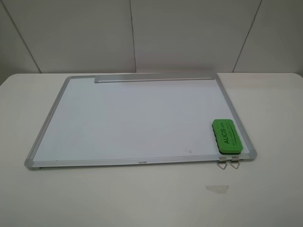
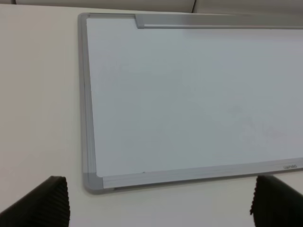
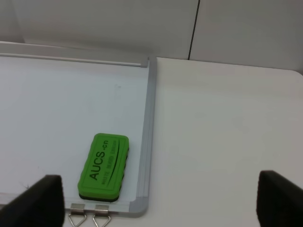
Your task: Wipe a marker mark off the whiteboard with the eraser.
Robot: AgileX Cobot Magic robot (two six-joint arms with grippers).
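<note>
The whiteboard (image 1: pixel 132 118) lies flat on the table, its surface plain white; no squiggly marker mark shows on it in any view. The green eraser (image 1: pixel 227 136) rests on the board's near right corner, lettering up. In the right wrist view the eraser (image 3: pixel 104 166) lies ahead of my right gripper (image 3: pixel 158 198), which is open, its fingers wide apart and empty. My left gripper (image 2: pixel 158 208) is open too, hovering off the near left corner of the whiteboard (image 2: pixel 189 94). Neither gripper appears in the exterior high view.
A grey tray strip (image 1: pixel 154 78) runs along the board's far edge. Two metal clips (image 1: pixel 228 164) hang off the near edge below the eraser. A tiny dark speck (image 1: pixel 191 152) sits near the front frame. A pale scrap (image 1: pixel 217 188) lies on the white table.
</note>
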